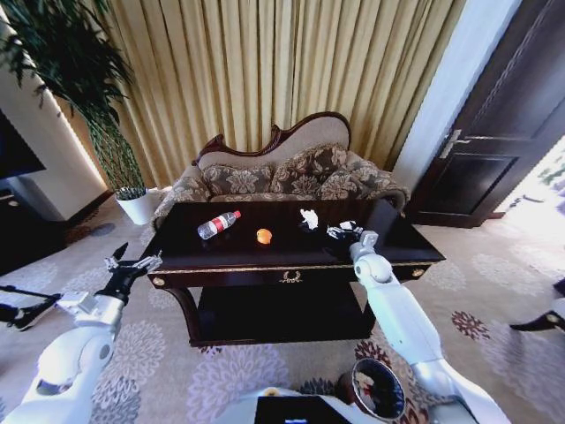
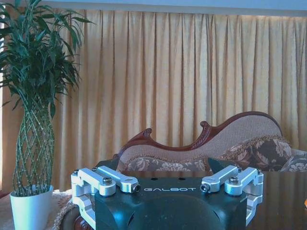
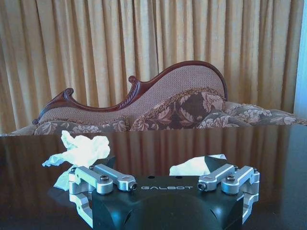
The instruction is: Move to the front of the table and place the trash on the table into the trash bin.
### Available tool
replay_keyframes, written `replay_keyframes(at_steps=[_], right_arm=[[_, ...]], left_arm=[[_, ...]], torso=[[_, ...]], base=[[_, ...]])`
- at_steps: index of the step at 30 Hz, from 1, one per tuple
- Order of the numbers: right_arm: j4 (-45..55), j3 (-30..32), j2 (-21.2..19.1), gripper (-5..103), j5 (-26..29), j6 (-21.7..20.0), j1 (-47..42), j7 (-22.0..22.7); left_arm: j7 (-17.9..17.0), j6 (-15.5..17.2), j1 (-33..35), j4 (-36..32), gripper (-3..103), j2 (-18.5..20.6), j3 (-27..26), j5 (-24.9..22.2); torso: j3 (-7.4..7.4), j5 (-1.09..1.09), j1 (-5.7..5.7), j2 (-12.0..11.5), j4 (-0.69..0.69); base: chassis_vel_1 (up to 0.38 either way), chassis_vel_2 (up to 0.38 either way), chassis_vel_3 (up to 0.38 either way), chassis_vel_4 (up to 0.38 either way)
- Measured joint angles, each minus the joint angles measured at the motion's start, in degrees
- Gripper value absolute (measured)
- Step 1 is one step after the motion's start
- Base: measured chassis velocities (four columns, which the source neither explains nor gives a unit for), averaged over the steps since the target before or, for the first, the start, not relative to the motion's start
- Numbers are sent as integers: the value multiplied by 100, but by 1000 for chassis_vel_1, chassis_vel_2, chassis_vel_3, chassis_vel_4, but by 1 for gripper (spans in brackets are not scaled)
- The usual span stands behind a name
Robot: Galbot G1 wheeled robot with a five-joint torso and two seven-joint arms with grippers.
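Reddish-brown and round, the trash bin (image 1: 374,389) sits at the bottom edge of the head view, beside our right arm. Higher, our right gripper (image 1: 345,233) reaches over the table (image 1: 291,265) at right of centre, jaws apart, with a whitish lump (image 3: 82,149) just ahead of it and another (image 3: 194,166) close under its fingers. Our left gripper (image 1: 134,263) hangs open at lower left, off the table's corner. Farther across the dark top lie the orange piece (image 1: 264,236) and the bottle (image 1: 218,224). Behind stand the sofa (image 1: 282,177), curtains (image 1: 282,71) and potted plant (image 1: 97,106).
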Motion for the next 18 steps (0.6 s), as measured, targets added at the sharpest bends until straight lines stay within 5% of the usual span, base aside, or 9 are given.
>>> replay_keyframes(at_steps=[18], right_arm=[[-85,-35,52,100,-102,80,-17,-3]], left_arm=[[61,-113,72,5,100,-54,-35,29]], torso=[[0,0,0,0,0]], base=[[0,0,0,0]])
